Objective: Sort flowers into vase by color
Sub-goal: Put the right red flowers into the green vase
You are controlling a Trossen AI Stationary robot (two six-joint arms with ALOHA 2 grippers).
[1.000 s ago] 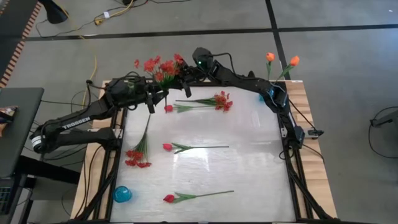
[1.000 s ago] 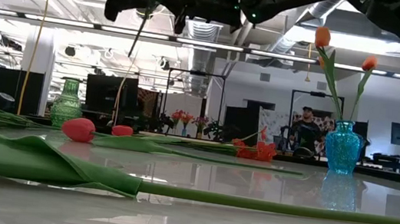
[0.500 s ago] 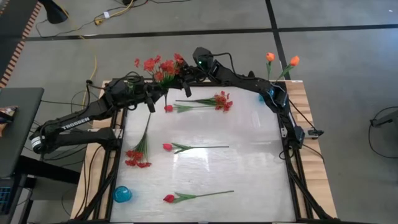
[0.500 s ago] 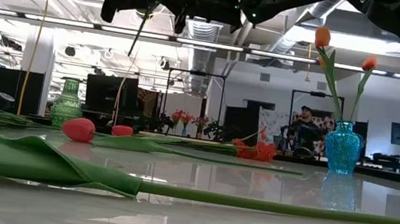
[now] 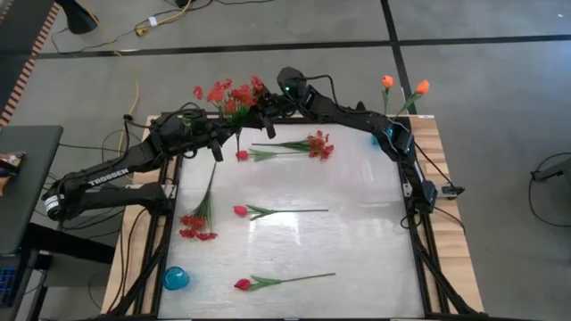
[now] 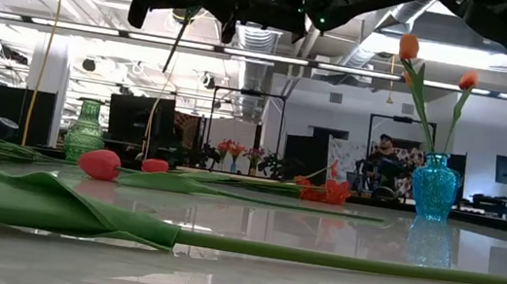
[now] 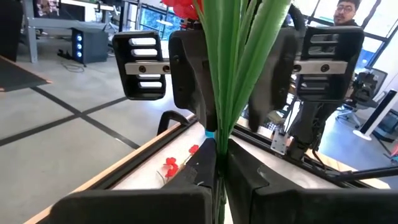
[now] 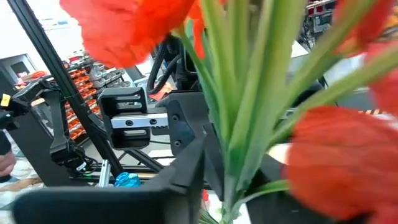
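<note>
A red many-bloom spray (image 5: 227, 94) stands upright high over the table's far left, and its stem hangs down in the low view (image 6: 168, 62). My left gripper (image 7: 221, 167) is shut on the stem bundle. Just above it my right gripper (image 7: 231, 87) is open, one finger on either side of the stems, which also show in the right wrist view (image 8: 242, 124). Another red spray (image 5: 314, 143) and a third (image 5: 198, 223) lie flat on the table with three pinkish-red tulips (image 5: 239, 210). Three orange tulips (image 6: 409, 47) stand in the blue vase (image 6: 434, 185). My left gripper pinches the spray's green stem bundle (image 7: 219, 140) between its two fingers, below the leaves. The fingers come roughly level from the table's left and lie across the stems. The spray stands upright, blooms on top, lifted clear of the table. My right gripper's fingers (image 7: 189, 81) flank the stems higher up; I cannot tell whether they touch them.
A green vase (image 6: 85, 130) stands at the far left, below the held spray. A small blue container (image 5: 176, 278) sits at the near left corner. The flowers lie spread over the table's middle and left. A person (image 6: 386, 164) sits in the room behind.
The held spray's blooms have shifted a little over the far left corner. Both arms have kept their places.
</note>
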